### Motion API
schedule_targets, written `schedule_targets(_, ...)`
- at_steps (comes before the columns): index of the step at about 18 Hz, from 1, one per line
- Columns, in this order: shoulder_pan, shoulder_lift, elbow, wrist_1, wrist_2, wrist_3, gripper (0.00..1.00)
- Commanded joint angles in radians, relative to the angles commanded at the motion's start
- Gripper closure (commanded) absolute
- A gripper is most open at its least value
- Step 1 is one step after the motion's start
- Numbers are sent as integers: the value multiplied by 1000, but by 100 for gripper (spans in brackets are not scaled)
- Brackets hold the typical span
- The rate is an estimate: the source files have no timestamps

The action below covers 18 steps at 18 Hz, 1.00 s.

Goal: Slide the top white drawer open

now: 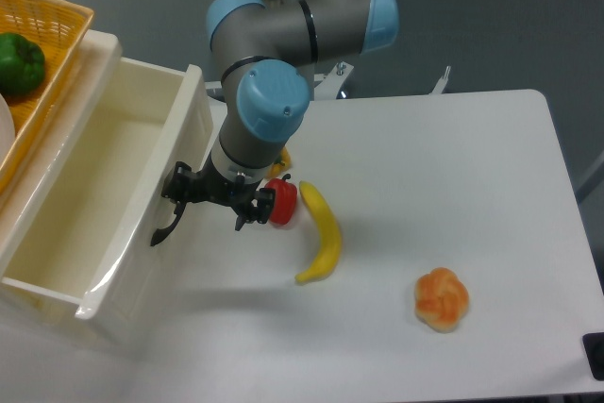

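One fixed camera looks steeply down from above the near edge of the white table (453, 186) — near enough that the arm's upper links leave the frame. Relative to the table, the open drawer box (104, 205) sits left — gray wall beyond.

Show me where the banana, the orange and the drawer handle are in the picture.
banana (325, 233), fixed camera, middle of its curved body.
orange (442, 298), fixed camera, centre of the fruit.
drawer handle (167, 227), fixed camera, lower curved end of the black handle on the top white drawer (113, 276).
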Motion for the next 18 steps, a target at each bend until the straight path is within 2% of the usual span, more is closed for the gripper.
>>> schedule_targets(18, 44, -3, 31, -12, 18, 2, 0)
